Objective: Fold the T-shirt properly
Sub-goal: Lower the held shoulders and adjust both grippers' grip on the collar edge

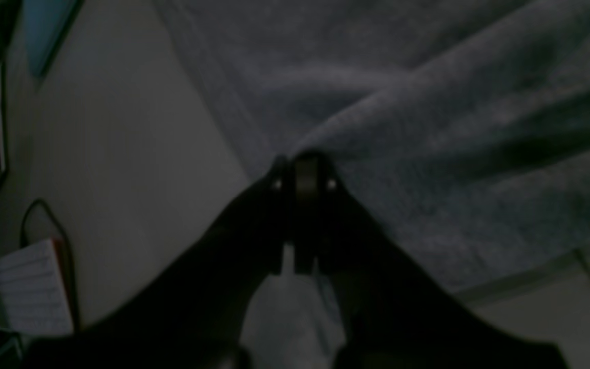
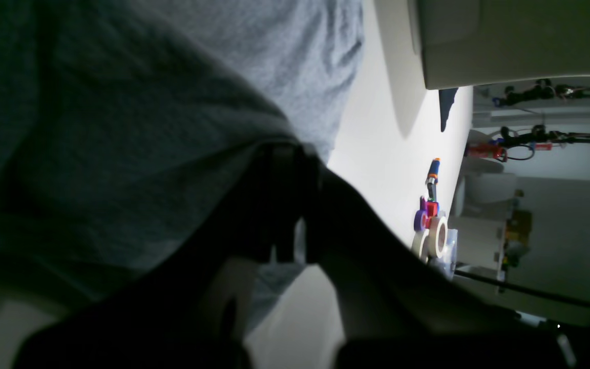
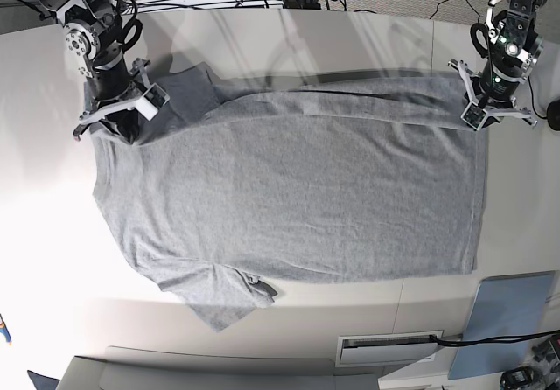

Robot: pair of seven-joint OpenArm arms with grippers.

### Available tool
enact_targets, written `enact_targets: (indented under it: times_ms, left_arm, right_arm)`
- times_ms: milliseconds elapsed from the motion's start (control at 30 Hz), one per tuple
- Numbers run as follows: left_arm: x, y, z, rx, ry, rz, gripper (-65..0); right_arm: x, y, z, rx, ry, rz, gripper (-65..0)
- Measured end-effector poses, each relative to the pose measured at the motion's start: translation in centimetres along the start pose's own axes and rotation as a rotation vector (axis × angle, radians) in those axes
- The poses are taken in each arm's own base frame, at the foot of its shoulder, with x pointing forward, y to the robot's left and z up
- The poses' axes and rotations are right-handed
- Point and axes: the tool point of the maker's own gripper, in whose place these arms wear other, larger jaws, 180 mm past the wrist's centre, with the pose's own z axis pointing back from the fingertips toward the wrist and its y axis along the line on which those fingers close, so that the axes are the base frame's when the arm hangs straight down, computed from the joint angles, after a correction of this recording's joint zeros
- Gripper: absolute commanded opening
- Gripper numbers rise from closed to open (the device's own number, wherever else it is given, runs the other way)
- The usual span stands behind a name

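The T-shirt [image 3: 297, 189] lies almost flat on the tabletop [image 3: 262, 31], first fold barely begun, its far edge pinched in both the left gripper [image 3: 477, 114] and right gripper [image 3: 118, 123], fingers clamped on cloth.

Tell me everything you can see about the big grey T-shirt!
The T-shirt is heather-grey, soft-looking knit cloth with short sleeves. It lies spread nearly flat on the pale table, wrinkled, with its far edge folded over into a long ridge. One sleeve sticks out at the near edge, another at the far corner. No lettering shows. The left tool pinches one far corner, and the right tool pinches the other.
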Motion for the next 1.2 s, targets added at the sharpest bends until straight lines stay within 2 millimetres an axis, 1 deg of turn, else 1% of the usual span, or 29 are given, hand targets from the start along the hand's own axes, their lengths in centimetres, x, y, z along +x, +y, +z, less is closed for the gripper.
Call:
enact_targets:
  times_ms: [300,633,867,1067,1200]
  left_arm:
    - [0.9,0.8,-0.4,0.019,-0.022,0.002,-65.0]
    - [0.8,0.8,-0.4,0.019,-0.019,0.003,-65.0]
    - [2.8,2.7,-1.1,0.064,-0.062,0.004,-65.0]
    - [3.7,3.6,-1.4,0.084,-0.081,0.004,-65.0]
    - [3.8,4.5,-1.3,0.126,-0.079,0.009,-65.0]
  right_arm:
    - [0.6,-1.6,-0.7,-0.039,-0.017,-0.007,-65.0]
    - [0.7,-1.5,-0.8,-0.034,-0.024,-0.022,-65.0]
    - [0.7,-1.6,-0.8,-0.034,-0.023,-0.022,-65.0]
    - [0.6,-1.5,-0.8,-0.034,-0.019,-0.022,-65.0]
    - [0.7,-1.5,-0.8,-0.034,-0.020,-0.022,-65.0]
